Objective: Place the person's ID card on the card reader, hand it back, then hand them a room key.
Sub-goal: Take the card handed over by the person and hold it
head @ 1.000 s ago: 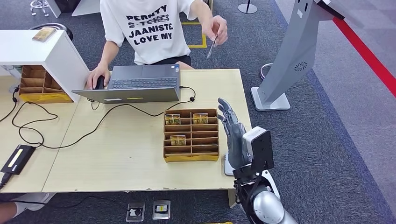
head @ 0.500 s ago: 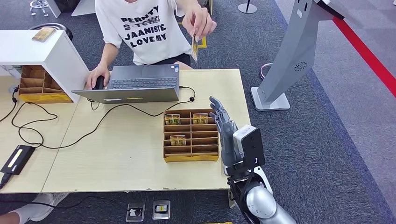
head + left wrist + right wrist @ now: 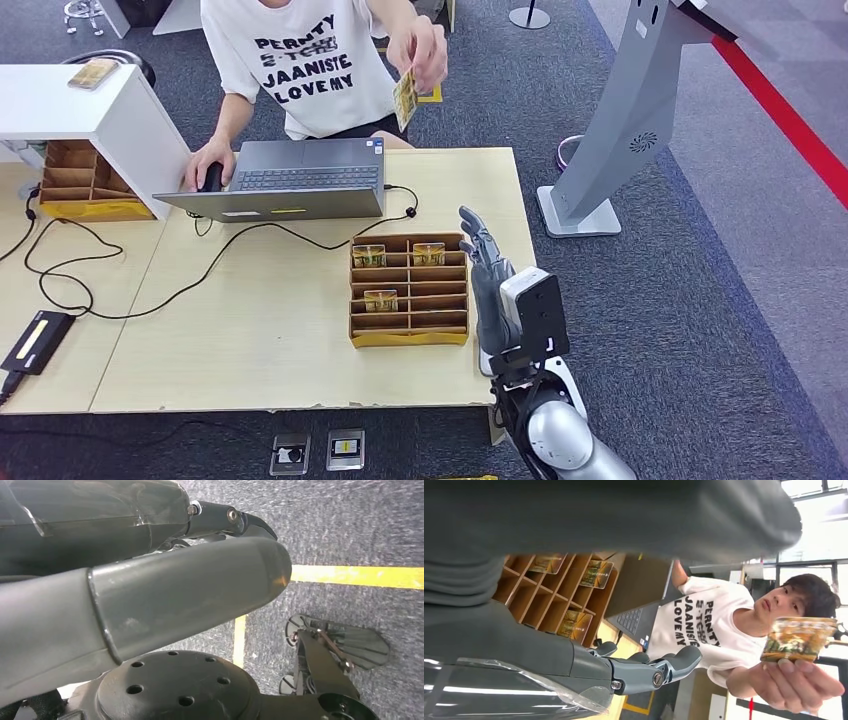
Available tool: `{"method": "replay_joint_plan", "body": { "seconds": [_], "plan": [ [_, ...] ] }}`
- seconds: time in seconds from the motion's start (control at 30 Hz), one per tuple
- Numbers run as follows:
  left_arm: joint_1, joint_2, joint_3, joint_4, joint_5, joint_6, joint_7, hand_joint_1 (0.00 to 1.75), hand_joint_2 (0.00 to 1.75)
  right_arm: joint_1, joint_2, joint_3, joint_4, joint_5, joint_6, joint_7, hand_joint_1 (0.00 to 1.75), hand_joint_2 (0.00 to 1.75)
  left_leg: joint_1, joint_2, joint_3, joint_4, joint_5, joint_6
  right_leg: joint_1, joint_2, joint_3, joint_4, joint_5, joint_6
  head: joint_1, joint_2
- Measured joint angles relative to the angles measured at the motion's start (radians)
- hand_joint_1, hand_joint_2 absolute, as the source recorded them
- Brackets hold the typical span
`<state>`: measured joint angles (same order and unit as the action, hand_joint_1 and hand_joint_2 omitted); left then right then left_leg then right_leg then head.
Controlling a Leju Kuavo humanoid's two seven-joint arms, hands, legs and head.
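Observation:
A person in a white printed T-shirt sits behind the table and holds out the ID card (image 3: pixel 405 95) above the table's far edge; the card (image 3: pixel 798 639) is pinched in their fingertips. My right hand (image 3: pixel 490 275) is raised over the table's right edge beside the wooden card tray (image 3: pixel 410 335), its fingers (image 3: pixel 644 667) spread and nothing in it, well short of the card. The tray holds room key cards (image 3: pixel 369 256) in three slots. The black power adapter (image 3: pixel 38 340) lies at the table's near left edge. My left hand (image 3: pixel 190 595) hangs over the floor, holding nothing.
An open laptop (image 3: pixel 290 178) stands at the table's far side with the person's other hand at a mouse (image 3: pixel 211 177). Black cables (image 3: pixel 150 295) trail across the tabletop. A white box (image 3: pixel 90 105) tops a second wooden organiser (image 3: pixel 85 180) at the left. A grey kiosk stand (image 3: pixel 630 110) rises at the right.
The person has swung the card leftward and turned its face toward me. My right hand shifted slightly left over the tray's edge and stays raised with fingers spread.

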<state>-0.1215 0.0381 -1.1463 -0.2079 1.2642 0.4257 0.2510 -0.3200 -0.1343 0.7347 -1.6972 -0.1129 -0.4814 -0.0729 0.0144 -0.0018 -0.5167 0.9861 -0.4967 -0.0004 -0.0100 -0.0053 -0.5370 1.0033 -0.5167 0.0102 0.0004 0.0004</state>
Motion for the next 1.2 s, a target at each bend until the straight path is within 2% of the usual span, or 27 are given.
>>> {"method": "replay_joint_plan", "body": {
  "seconds": [1.2],
  "plan": [
    [0.0,0.0,0.0,0.0,0.0,0.0,0.0,0.0,0.0,0.0,0.0,0.0,0.0,0.0,0.0,0.0,0.0,0.0,0.0,0.0,0.0,0.0,0.0,0.0,0.0,0.0,0.0,0.0,0.0,0.0,0.0,0.0]
  ]
}}
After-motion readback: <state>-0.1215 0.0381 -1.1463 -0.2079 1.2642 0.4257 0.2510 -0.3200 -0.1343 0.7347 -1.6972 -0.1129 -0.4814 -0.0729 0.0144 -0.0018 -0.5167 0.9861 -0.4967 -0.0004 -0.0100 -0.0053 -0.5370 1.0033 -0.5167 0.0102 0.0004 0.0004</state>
